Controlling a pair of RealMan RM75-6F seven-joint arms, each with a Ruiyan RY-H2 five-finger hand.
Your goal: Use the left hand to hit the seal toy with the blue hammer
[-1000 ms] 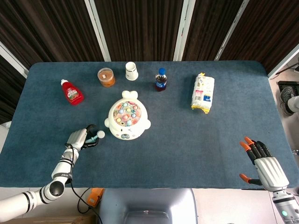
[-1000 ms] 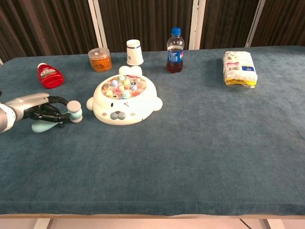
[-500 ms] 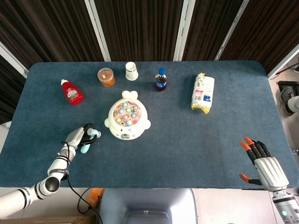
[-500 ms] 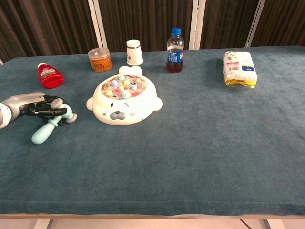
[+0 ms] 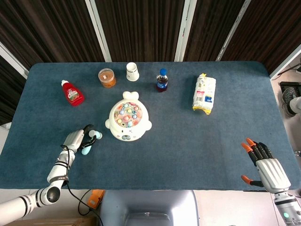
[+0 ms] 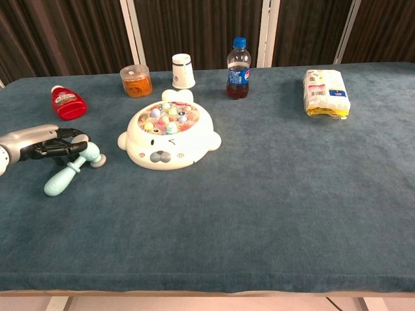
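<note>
Blue hammer [image 6: 70, 168] lies on the table [image 6: 272, 194] near its left edge, beside the seal toy [image 6: 170, 137]. Your left hand [image 6: 40, 144] touches the hammer's head, fingers loose, gripping nothing. Your right hand [image 5: 265, 165] hovers wide at the front right corner.

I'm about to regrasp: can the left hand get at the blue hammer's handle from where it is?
Probably yes. The light blue toy hammer lies flat on the dark blue tablecloth, and the left hand sits right at its head end. Nothing lies around the handle; the white seal toy stands apart.
</note>
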